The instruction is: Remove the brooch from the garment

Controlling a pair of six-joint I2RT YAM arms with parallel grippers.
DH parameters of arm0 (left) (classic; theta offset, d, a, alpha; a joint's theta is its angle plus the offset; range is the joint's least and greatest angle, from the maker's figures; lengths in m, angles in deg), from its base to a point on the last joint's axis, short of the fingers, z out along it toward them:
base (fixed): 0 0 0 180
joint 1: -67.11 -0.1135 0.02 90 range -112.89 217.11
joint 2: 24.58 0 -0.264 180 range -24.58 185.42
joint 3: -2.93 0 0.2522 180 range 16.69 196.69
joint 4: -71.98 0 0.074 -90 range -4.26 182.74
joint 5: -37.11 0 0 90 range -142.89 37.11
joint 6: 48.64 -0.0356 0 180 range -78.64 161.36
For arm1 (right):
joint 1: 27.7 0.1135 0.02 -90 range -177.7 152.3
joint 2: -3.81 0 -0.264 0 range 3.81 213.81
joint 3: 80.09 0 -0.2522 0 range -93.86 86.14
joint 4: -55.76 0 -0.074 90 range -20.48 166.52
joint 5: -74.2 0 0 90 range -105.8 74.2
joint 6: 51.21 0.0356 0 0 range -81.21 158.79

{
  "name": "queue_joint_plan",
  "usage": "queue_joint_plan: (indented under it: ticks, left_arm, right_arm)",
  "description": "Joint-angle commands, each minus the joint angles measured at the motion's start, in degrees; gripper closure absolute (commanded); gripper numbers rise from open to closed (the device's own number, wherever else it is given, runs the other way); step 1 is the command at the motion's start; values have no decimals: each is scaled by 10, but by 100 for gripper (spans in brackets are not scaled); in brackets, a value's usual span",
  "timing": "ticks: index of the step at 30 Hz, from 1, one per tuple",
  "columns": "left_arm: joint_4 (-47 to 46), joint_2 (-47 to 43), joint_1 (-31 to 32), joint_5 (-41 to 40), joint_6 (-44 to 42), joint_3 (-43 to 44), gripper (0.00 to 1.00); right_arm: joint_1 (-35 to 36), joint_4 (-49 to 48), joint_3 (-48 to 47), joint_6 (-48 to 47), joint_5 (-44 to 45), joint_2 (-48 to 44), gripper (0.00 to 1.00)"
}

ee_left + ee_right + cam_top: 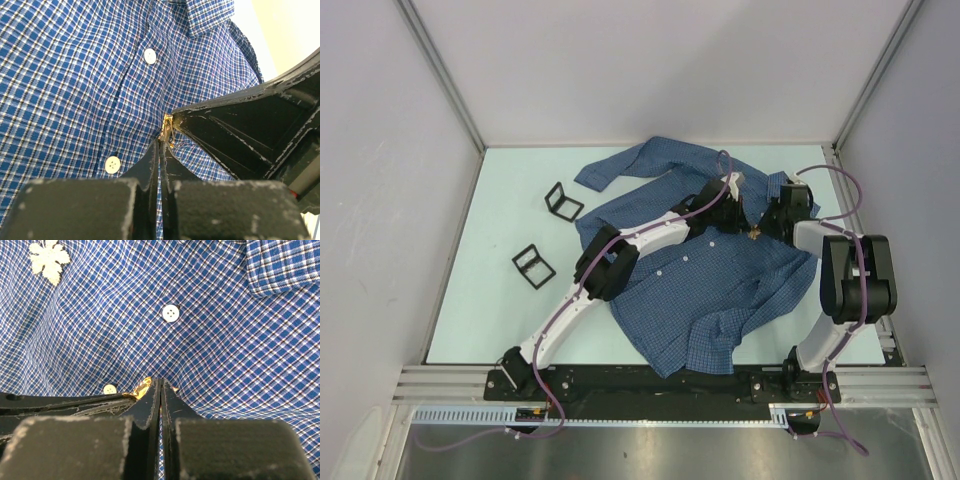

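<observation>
The blue checked shirt (720, 290) lies spread on the table, collar at the far right. A small gold brooch (754, 235) sits on its front beside the button placket. It also shows in the left wrist view (168, 129) and the right wrist view (141, 388). My left gripper (744, 224) comes from the left and my right gripper (766, 230) from the right, and their tips meet at the brooch. In the left wrist view the left gripper (163, 142) is shut with gold metal at its tips. In the right wrist view the right gripper (160, 382) is shut with gold on both sides of its tips.
A white leaf-shaped ornament (49, 260) sits on the shirt beyond the brooch. Two black open frames (563, 201) (532, 266) stand on the pale table (500, 300) left of the shirt. White walls enclose the table at the back and sides.
</observation>
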Motion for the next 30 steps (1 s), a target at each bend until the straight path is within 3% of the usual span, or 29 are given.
queue_joint_plan:
  ticks: [1, 17, 27, 30]
  left_arm:
    - [-25, -20, 18, 10, -11, 27, 99]
    - [-37, -15, 31, 43, -45, 54, 100]
    - [9, -36, 31, -18, -52, 28, 100]
    - [2, -40, 31, -11, -54, 21, 100]
  right_arm:
    - [23, 4, -20, 0, -6, 7, 100]
    - [34, 2, -24, 12, -102, 22, 100]
    - [0, 6, 19, 30, 4, -71, 100]
    - [-24, 1, 45, 42, 18, -111, 93]
